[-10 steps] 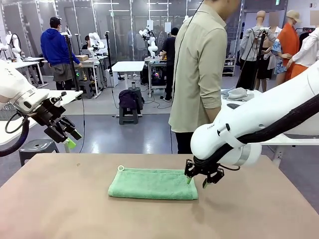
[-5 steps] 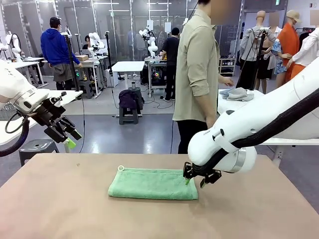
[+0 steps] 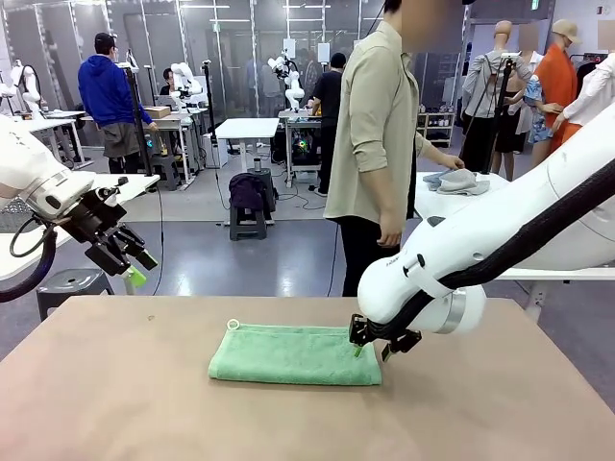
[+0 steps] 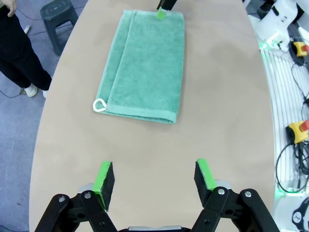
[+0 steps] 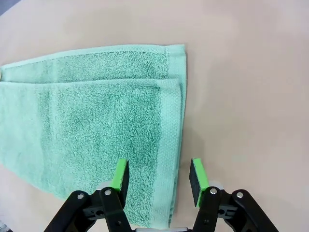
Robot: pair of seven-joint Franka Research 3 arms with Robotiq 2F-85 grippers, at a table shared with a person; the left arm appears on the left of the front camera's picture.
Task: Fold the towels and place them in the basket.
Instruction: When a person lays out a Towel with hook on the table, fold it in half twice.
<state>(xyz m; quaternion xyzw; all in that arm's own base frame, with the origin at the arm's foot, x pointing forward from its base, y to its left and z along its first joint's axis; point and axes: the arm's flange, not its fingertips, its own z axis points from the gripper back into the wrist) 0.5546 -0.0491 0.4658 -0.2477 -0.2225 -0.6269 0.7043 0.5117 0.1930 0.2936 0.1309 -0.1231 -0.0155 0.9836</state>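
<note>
Mint green towel (image 3: 293, 355) lies flat on the tan table (image 3: 115, 403), about midway between the left and right edges and nearer the far edge than the near one, long side running parallel to the far edge. It is folded double. In the right wrist view the top layer of the towel (image 5: 91, 121) stops short of the lower one along one long edge, leaving a strip of the lower layer showing. White hanging loop (image 3: 233, 325) at the towel's far left corner, resting on the table. Right gripper (image 3: 373, 350) is down low at the towel's right short end, pointing at the table. Its fingers are apart and straddle that end: in its own view (image 5: 158, 174) one green pad (image 5: 120, 175) is over the towel just inward of the hem band, the other over bare table (image 5: 241, 72) just beside the edge. Whether the pads touch cloth, cannot tell. Left gripper (image 3: 142, 269) hangs raised off the table near its far left corner, well apart from the towel, angled down toward it. Its fingers are wide apart in the left wrist view (image 4: 155, 176), with bare table (image 4: 227, 96) between them and the towel (image 4: 142, 67) beyond. Loop (image 4: 99, 105) is at the nearer corner in that view. A person (image 3: 380, 144) in an olive shirt stands beyond the far edge, side-on, one hand reaching to grey cloths (image 3: 456, 181) on another table behind.
</note>
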